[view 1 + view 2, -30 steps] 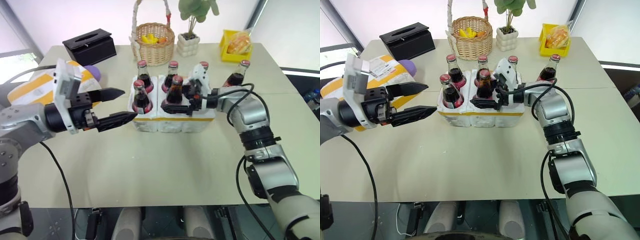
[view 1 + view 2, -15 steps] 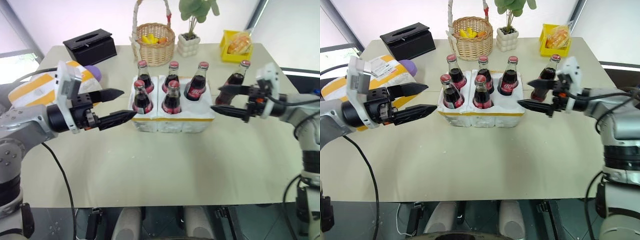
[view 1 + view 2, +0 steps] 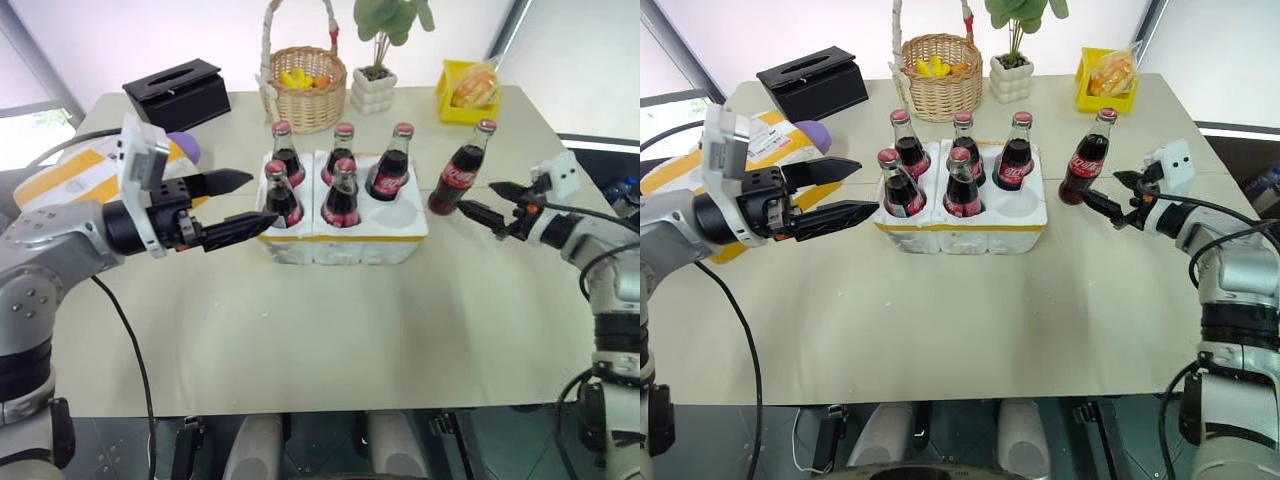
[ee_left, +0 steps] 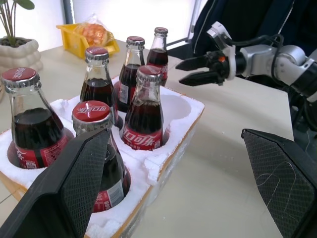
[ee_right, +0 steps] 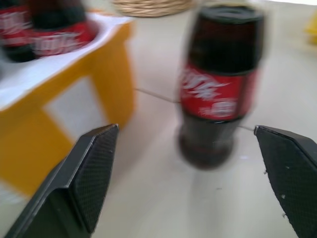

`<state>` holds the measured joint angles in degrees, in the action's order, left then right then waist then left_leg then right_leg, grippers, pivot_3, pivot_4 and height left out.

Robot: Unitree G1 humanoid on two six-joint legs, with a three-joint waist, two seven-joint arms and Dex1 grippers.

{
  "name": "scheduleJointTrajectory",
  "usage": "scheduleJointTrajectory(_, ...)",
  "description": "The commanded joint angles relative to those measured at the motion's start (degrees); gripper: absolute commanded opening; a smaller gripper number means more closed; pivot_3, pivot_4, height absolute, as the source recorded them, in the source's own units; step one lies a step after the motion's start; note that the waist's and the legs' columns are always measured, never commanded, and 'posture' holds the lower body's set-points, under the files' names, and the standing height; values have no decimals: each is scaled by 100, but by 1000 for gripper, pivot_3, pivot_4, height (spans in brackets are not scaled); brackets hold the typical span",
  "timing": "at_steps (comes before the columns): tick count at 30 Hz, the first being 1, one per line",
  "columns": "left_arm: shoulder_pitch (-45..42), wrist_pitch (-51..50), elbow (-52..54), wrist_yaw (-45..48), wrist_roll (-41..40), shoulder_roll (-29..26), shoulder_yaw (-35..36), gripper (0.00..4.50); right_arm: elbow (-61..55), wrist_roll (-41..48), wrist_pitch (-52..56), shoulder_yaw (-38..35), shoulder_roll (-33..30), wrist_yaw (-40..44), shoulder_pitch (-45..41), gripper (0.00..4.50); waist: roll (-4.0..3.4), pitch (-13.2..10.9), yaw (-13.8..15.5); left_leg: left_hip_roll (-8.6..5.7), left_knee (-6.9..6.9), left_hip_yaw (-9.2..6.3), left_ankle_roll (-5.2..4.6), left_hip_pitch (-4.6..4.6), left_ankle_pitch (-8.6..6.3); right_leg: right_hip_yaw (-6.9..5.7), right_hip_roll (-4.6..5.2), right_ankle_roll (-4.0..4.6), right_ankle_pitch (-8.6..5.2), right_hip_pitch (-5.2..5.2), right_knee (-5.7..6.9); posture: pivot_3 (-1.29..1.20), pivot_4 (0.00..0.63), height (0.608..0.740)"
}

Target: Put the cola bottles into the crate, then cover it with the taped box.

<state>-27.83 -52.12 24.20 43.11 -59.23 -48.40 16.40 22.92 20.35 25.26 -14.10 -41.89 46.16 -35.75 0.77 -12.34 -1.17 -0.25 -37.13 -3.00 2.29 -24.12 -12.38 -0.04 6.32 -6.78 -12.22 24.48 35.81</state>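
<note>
While upright, cap up: sixth cola bottle (image 3: 458, 172) beside crate (image 3: 345, 232) | right gripper (image 3: 491, 202) agape | left gripper (image 3: 240, 203) agape

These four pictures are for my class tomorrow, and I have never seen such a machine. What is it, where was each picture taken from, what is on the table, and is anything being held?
It is a two-armed robot; each arm ends in a hand of two black fingers. The two wide pictures come from cameras in its head, looking down over the table. The other two come from cameras on its wrists, looking along each hand's fingers.

On the table, a white foam crate holds five cola bottles; one well at its front right is empty. A sixth bottle stands on the table to its right. Behind are a black tissue box, a wicker basket, a potted plant and a yellow tray. A yellow-taped box lies at the left.

Nothing is held: the left hand and right hand are both open, the right one pointing at the loose bottle.
</note>
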Motion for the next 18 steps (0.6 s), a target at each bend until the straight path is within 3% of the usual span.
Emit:
scheduleJointTrajectory(1,-68,102,113,-18,-14,-55,102,4500,427,-50,-335,-91,104,-163,-423,4469,0,0,4,0,1,0,0,0,0,0,0,-1,0,0,0,0,150,740)
scheduleJointTrajectory(18,-55,63,185,-147,-74,-93,166,4500,2796,-545,-1442,221,848,-409,-1820,4469,0,0,-12,0,4,-1,0,1,0,0,-1,-8,5,-1,-2,0,150,740)
